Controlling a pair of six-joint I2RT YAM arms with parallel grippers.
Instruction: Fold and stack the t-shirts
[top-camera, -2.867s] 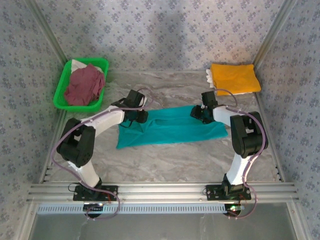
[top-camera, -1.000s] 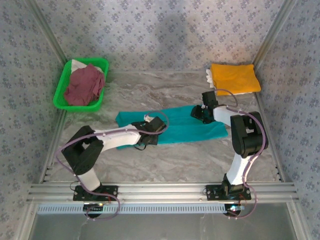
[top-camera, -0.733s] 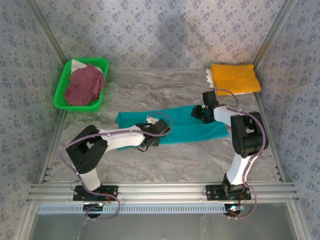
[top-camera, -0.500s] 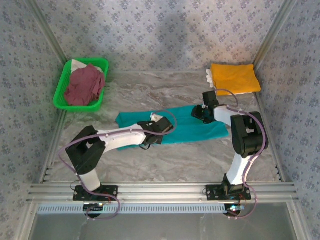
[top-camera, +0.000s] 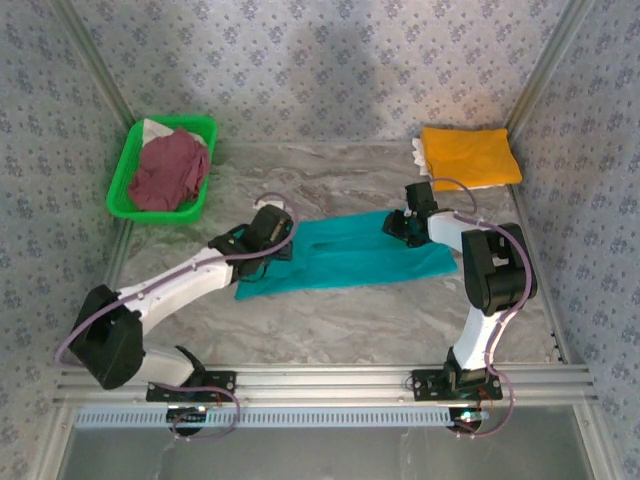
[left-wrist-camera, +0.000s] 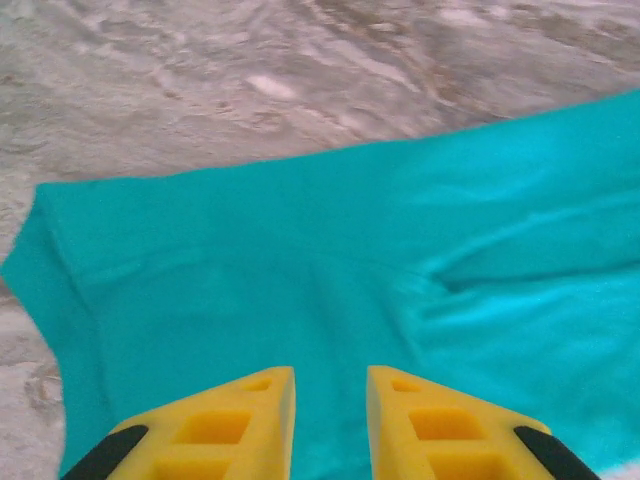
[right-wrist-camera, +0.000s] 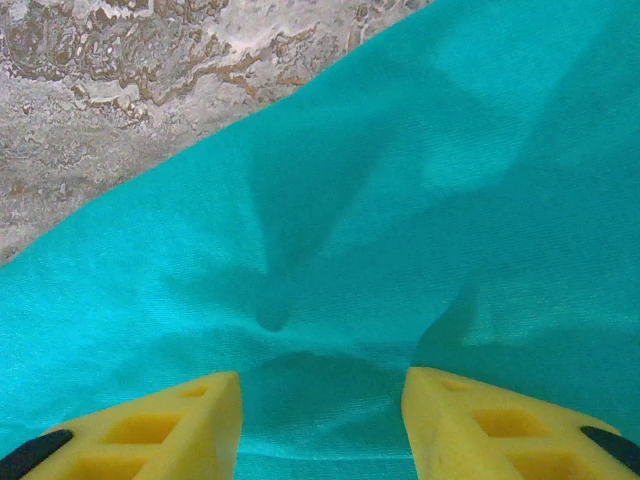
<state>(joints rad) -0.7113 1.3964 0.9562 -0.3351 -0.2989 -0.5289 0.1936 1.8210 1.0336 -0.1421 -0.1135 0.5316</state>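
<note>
Jaws parted and empty, the left gripper (left-wrist-camera: 330, 372) has swung from the middle of the teal shirt (top-camera: 350, 255) back to its left end, the right gripper (right-wrist-camera: 322, 375) open over the other, so this strip on the table (top-camera: 330, 325) seems to await another fold.

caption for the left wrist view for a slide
Left gripper, jaws slightly apart, hovering above the teal t-shirt spread on the marbled table

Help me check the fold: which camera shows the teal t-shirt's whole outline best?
Top external: the teal t-shirt lies there as one long folded band, both ends in frame. The left wrist view gives its left end and corner up close; the right wrist view, a wrinkled patch beside one edge.
</note>
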